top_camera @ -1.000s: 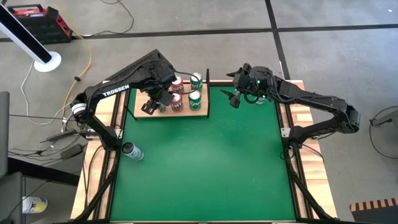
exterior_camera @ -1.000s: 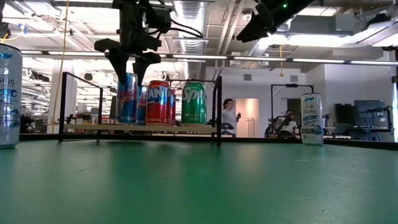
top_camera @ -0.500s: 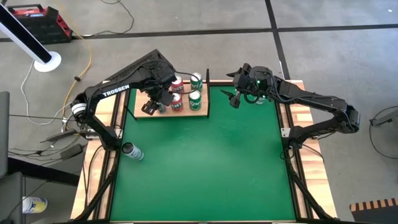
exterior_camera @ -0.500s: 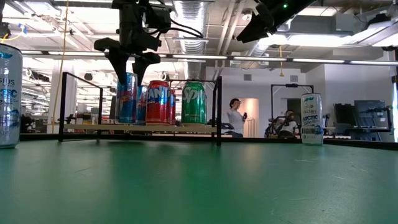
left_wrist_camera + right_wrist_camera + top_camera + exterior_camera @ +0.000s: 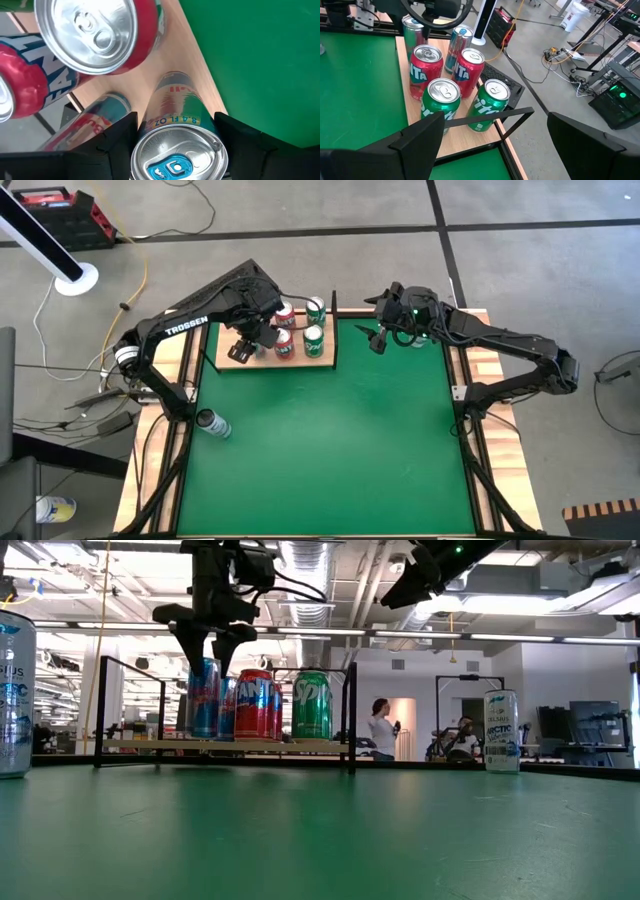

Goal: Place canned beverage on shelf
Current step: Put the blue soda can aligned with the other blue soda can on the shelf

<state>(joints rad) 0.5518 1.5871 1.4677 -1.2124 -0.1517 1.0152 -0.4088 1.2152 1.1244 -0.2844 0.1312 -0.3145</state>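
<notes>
Overhead, the left gripper [image 5: 207, 644] stood parted astride a slim can [image 5: 178, 145] on the shelf [image 5: 318, 361] — likely light, rigid, slippery-walled, best held mid-body — while the right gripper [image 5: 377, 333] waited wide open.

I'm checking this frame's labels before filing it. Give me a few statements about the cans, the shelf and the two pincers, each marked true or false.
1. The left pincer is directly above a slim blue can standing on the shelf. True.
2. Only red cans stand on the shelf. False: two green cans stand there beside two red cans and the slim ones.
3. The right pincer carries a can. False: its jaws are open and empty, above the table's far edge.
4. A can stands off the shelf at the table's left edge. True.
5. The shelf sits at the middle of the green table. False: it is at the far left corner.
</notes>
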